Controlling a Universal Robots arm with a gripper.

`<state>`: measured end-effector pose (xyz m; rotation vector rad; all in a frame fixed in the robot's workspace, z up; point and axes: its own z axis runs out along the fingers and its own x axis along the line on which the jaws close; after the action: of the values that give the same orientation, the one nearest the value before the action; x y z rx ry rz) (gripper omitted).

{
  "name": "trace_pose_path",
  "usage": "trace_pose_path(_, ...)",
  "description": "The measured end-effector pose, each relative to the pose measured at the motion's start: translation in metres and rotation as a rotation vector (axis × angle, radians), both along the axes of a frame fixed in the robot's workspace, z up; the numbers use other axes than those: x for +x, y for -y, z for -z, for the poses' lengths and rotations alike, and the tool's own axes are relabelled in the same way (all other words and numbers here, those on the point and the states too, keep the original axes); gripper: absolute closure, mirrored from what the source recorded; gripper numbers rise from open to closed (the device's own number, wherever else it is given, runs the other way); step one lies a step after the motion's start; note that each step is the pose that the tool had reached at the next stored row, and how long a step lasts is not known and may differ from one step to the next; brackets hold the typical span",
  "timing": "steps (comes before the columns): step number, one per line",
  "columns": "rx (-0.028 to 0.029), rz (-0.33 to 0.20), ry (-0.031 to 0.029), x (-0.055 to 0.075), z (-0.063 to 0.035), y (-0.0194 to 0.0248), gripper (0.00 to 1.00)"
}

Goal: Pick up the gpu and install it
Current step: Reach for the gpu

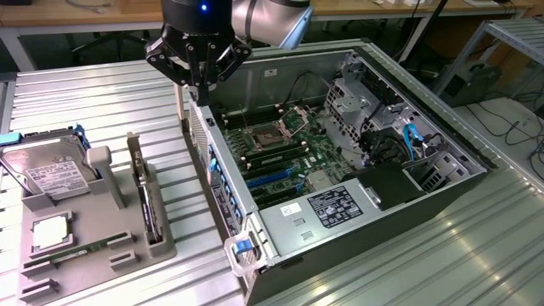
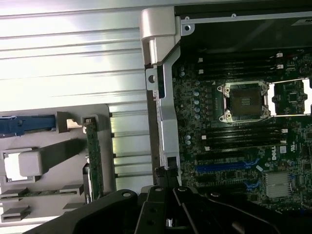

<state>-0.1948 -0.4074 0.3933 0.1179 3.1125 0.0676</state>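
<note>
The hand [image 1: 200,94], closed on nothing, hangs above the case wall [image 1: 219,175], with the gpu [image 1: 143,191] upright in the grey holder [image 1: 85,245] beside it.

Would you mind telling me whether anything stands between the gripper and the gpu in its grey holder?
Nothing visible does. The shut gripper hangs above the computer case's wall; the gpu stands on edge in the grey holder beside the case, open air between them. The hard drive sits beyond it, at the exterior view's left.
</note>
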Motion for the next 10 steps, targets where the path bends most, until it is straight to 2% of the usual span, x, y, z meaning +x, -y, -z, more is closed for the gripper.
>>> trace_pose_path(10,0.0000,0.000,0.0000,-0.0071,0.0000,0.0028,0.89)
